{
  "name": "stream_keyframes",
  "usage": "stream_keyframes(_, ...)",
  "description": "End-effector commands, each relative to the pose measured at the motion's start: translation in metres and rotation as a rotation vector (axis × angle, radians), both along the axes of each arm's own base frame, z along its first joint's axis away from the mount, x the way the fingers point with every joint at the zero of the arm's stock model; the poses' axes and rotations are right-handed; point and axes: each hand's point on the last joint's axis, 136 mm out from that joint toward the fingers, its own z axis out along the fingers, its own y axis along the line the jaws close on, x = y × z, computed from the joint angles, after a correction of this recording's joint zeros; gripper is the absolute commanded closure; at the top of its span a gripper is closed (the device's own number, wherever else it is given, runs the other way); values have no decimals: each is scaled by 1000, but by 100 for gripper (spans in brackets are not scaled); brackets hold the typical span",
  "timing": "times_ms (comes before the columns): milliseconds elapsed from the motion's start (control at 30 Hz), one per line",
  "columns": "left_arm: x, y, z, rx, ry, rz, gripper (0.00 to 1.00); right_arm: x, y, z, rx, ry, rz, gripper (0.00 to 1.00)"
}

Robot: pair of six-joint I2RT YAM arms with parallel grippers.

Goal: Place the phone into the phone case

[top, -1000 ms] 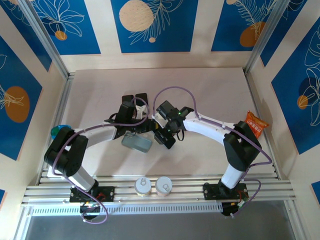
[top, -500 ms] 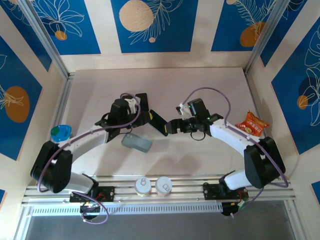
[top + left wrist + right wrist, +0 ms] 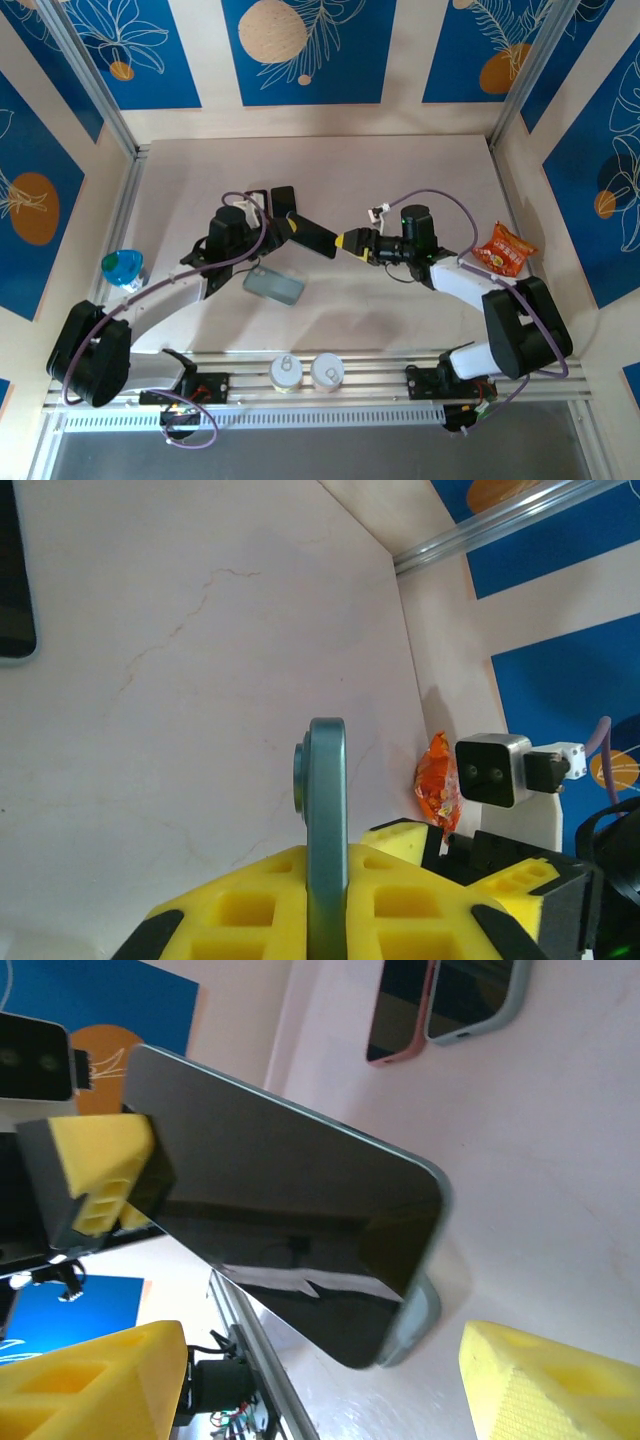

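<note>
- Step in hand: a mid-air handover or regrasp of the phone [image 3: 312,239]. Insertion has not begun.
- The left gripper [image 3: 286,223] pinches the phone at one end. The left wrist view shows it edge-on, clamped between the yellow pads [image 3: 250,910].
- The phone hangs tilted above the tabletop [image 3: 420,170], with its free end toward the right gripper [image 3: 350,241].
- The right gripper is spread, its fingers [image 3: 545,1385] wide apart with nothing between them. From above, its tips sit just beside the phone's free end; contact can't be judged.
- The phone case [image 3: 272,286] lies loose on the tabletop, near the left gripper and below the phone, apart from it. Whether its open side faces up can't be told.
- Likely next: the right gripper either closes on the free end or pins the case. The phone then needs levelling over the case, one corner seated first, then pressing in.
- The teal-cased phone [image 3: 472,995] and the pink-cased phone [image 3: 398,1010] lie farther back, not part of this step.
</note>
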Motion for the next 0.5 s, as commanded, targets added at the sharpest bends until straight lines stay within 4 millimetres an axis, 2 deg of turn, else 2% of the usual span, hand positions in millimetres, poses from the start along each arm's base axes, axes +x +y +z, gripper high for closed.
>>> stream_keyframes(0,6,-2,36,-100,-81,21,100,2,9,11,79,-11,30,28)
stream_keyframes(200,7,-1,47,-129,-93,34,100,9,15,0,110,22,38,29)
stream_keyframes(467,6,-2,49,-149,-89,35,100,15,29,1,180,19,81,41)
